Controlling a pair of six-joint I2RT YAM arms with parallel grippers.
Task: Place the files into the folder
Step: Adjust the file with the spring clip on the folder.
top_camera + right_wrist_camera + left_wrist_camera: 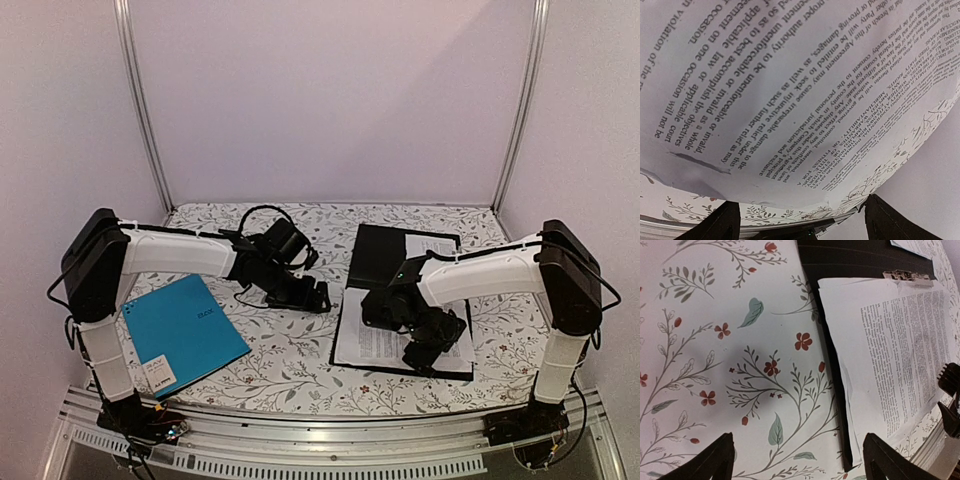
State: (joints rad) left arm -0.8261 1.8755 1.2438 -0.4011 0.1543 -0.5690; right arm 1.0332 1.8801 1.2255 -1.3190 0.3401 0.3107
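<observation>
Here, files (366, 346) lie inside the open folder (378, 256).

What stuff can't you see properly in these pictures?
Top view: the right arm hides the middle of the files on the folder.
Top view: the teal folder has label print too small to read.
Right wrist view: the files run past the picture's edges.
</observation>
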